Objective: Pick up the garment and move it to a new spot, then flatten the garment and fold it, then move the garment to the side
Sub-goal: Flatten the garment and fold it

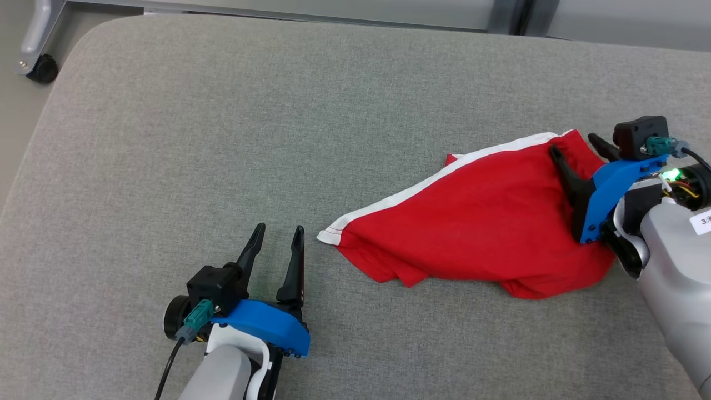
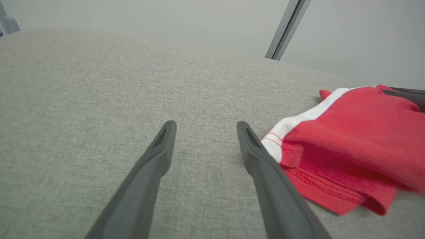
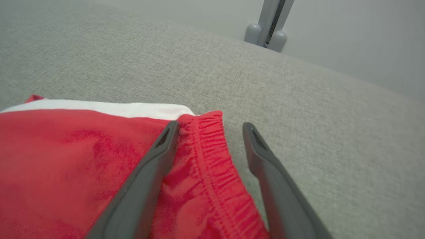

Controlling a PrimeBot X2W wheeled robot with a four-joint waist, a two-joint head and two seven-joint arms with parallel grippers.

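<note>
Setting: a wide grey fabric-covered pad with a rounded far-left corner; a black caster stands on the floor beyond that corner.
Garment: red shorts with a white side stripe, lying rumpled and partly doubled over on the right half of the pad, one hem corner pointing left.
Left gripper: low at the near left, fingers spread wide with bare pad between them, holding nothing. Its right finger is just beside the white hem corner; they do not touch.
Right gripper: at the shorts' right end, fingers spread wide, astride the gathered elastic waistband, which lies loose between them, unclamped.
</note>
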